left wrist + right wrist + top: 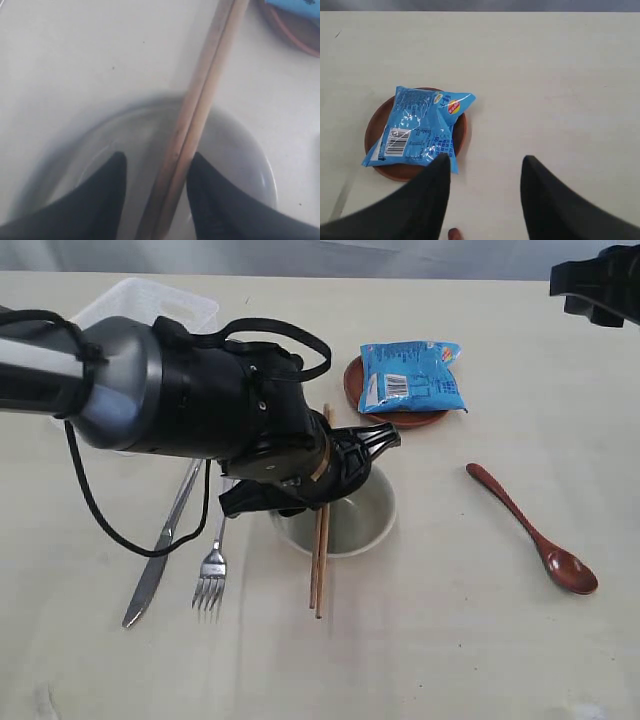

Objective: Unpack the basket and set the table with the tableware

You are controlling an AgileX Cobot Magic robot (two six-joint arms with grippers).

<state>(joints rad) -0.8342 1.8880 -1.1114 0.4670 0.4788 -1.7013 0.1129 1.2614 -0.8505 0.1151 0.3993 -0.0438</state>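
Wooden chopsticks (200, 110), two of them side by side, run through the gap of our left gripper (156, 159). Its jaws stand partly apart astride them, one finger seemingly against the wood and the other clear, so nothing is clamped. The pair's long axis runs top to bottom in the exterior frame, resting across the one cream bowl (378, 528) at centre. Our left arm is right on them; our right gripper (485, 159), jaws partly open and empty, hangs at upper right. Outward on the table (450, 640) we count one knife (160, 550) and one fork (210, 575) at lower left, one spoon (530, 530) at right, one saucer (410, 421) under one blue packet (412, 375), and one basket (150, 302) at upper left.
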